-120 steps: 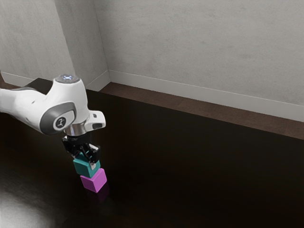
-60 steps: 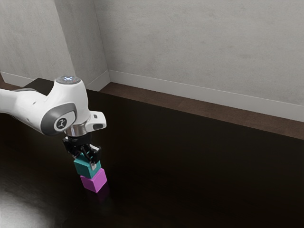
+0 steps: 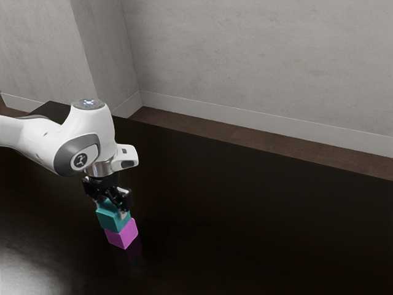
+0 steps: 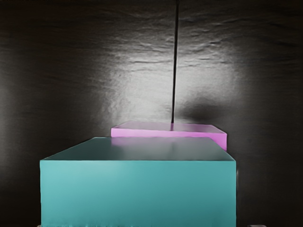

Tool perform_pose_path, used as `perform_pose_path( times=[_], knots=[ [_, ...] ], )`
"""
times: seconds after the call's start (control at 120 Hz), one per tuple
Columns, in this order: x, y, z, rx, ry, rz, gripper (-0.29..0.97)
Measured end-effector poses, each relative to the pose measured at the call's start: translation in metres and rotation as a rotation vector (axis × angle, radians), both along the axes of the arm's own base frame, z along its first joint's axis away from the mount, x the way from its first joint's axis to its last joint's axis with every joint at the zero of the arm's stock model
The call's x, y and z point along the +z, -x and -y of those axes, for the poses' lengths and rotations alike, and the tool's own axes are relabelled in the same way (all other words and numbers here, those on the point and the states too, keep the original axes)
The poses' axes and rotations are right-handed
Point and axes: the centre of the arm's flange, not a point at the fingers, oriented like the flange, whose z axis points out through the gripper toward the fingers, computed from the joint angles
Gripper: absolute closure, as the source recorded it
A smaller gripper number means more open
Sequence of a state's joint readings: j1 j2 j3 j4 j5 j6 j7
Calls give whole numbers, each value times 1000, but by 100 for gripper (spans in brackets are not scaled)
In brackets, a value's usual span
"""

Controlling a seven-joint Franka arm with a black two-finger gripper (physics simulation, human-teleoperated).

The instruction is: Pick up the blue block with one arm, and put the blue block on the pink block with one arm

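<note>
1. two blocks matter here: the blue block (image 3: 110, 218), teal in shade, is held in the black gripper (image 3: 113, 206), and the pink block (image 3: 123, 236) stands right beneath it on the dark table (image 3: 245, 221).
2. the gripper's fingers are pinching the blue block from two sides, near its top. the arm (image 3: 55, 138) comes in from the exterior view's left and the hand points straight down.
3. in the exterior view the blue block's underside meets the pink block's top face. we cannot tell whether it fully rests there or hangs just above.
4. we judge the step in hand to be the placing. the lift and carry look done, and the release and the retreat remain.
5. the alignment is not perfect. in the exterior view the blue block sits a little toward that view's left of the pink one. in the wrist view a strip of pink top pokes out beyond the blue block's far edge. the overlap looks ample for a stable stack, in our judgement.
6. to do this well, we would make sure of contact before letting go, so the block neither drops nor skids.
7. we would then spread the fingers slowly and evenly, so neither pad drags the block sideways off its base.
8. we would rise straight up until the fingertips clear the blue block's top, and only then swing away. a sideways exit risks toppling the stack.
</note>
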State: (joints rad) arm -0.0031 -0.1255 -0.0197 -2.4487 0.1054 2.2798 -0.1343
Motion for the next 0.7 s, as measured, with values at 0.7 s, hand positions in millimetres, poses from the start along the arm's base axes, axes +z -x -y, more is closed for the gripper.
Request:
perform_pose_path(
  times=[0.7],
  knots=[
    [102,8,3,-13,-15,87,1]
  ],
)
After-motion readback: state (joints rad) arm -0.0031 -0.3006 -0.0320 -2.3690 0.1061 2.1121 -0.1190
